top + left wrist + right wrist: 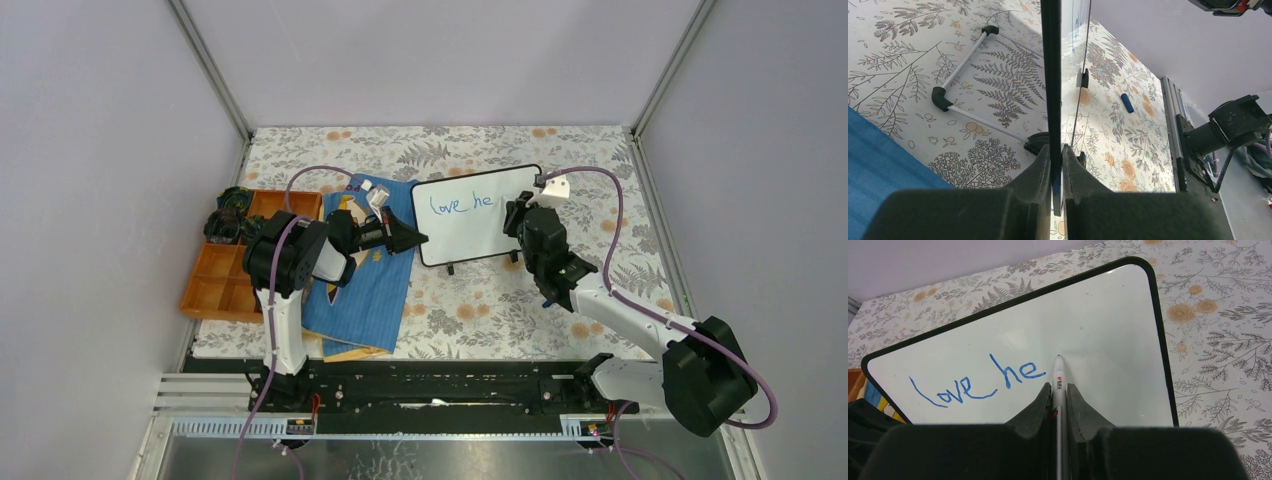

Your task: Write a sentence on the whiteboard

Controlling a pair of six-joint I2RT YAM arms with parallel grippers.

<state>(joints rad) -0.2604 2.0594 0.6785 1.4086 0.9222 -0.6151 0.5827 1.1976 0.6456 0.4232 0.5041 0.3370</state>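
Observation:
The whiteboard (478,213) stands upright on the floral table, its black frame also in the right wrist view (1158,340). Blue handwriting on it reads "love he" (978,380), also seen from above (462,203). My left gripper (412,238) is shut on the board's left edge, seen edge-on in the left wrist view (1051,75), with my left gripper (1057,155) clamping the frame. My right gripper (520,222) is shut on a white marker pen (1058,385); in the right wrist view my right gripper (1059,388) holds the pen's tip just right of the "e", at the board's surface.
A blue cloth lies under the left arm. An orange compartment tray (222,280) sits at far left. A blue pen cap (1127,102) lies on the table in front of the board. The board's white stand legs (963,65) reach out behind it.

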